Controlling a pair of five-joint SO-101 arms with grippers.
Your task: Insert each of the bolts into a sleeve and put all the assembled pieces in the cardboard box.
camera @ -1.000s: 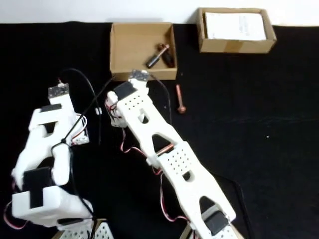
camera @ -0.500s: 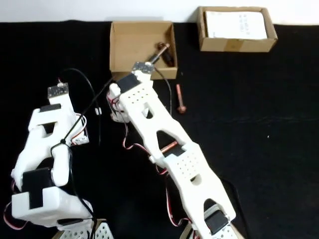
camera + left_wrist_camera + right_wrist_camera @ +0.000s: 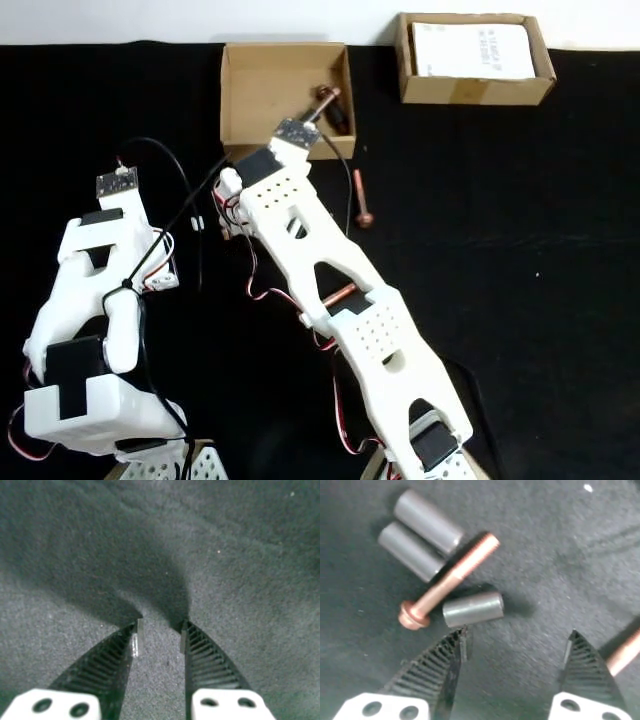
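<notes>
Lying flat, one sleeve (image 3: 473, 609) sits just beyond right gripper (image 3: 517, 640) jaws.

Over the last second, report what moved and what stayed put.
The right arm swung its wrist end farther toward the cardboard box, and it now overlaps the box's near wall. The right gripper opened. The left arm, the loose bolt near the box and the pieces inside it stayed put.
</notes>
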